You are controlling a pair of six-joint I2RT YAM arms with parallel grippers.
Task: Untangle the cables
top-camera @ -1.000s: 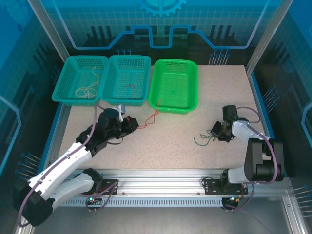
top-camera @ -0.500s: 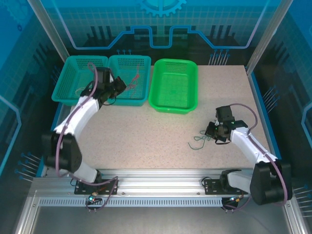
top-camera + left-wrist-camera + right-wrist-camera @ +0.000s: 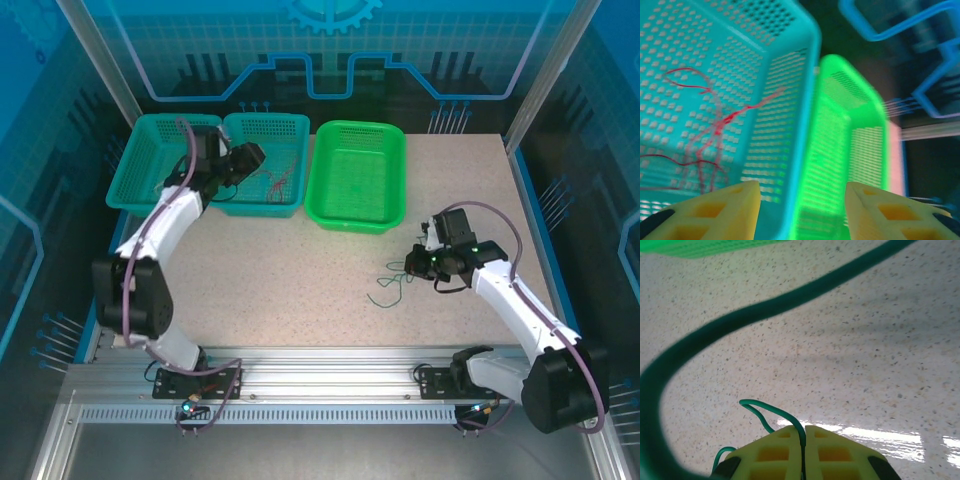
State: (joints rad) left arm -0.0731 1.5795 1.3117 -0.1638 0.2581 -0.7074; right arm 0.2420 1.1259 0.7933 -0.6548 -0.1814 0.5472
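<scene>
**CABLES: RED BINNED, GREEN IN GRIP**

Green cable (image 3: 388, 290): pinched at one end by the right claw (image 3: 418, 262), whose fingers are closed tight on it. The rest is trailed over the tabletop (image 3: 300, 300), right of centre, near the green basket (image 3: 360, 127). This grip is judged to keep it separate.

Red cables (image 3: 275, 180): laid in the middle teal basket (image 3: 265, 118), just left of the green one.

Left claw (image 3: 248, 158): held above that basket, fingers apart, nothing gripped, so the red strands lie free.
</scene>
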